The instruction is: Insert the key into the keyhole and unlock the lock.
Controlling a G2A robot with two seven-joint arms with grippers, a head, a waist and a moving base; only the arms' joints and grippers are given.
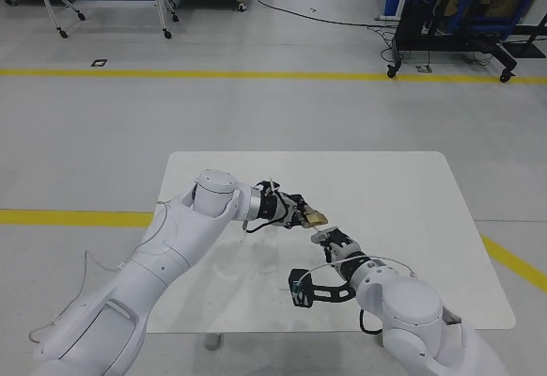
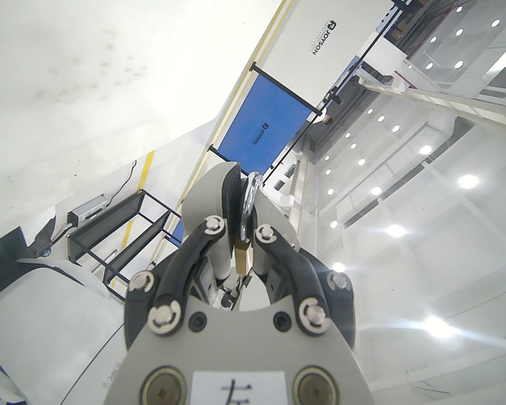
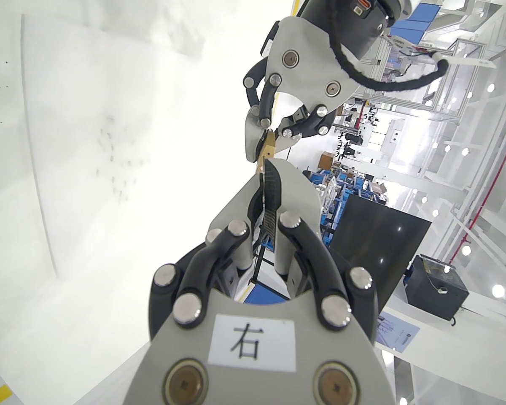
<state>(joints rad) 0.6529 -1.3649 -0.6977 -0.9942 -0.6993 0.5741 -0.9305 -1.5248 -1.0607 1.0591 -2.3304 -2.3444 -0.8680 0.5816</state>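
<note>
Above table (image 1: 414, 188) centre, lock (image 1: 316, 218) clamped firm in left gripper (image 1: 302, 214), facing key (image 3: 260, 176) pinched in right gripper (image 1: 333, 242): likely aligned for insertion.

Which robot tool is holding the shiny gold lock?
The left tool. It is shut on the gold lock, while the right tool, just beside it, pinches only the thin key.

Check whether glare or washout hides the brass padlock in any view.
Top view: even light, soft shadows; the brass padlock stands out against the white table. Left wrist view: ceiling lamps flare, yet the padlock is readable in the left gripper. Right wrist view: table washed to white, straight lines bowed, padlock unhidden.
</note>
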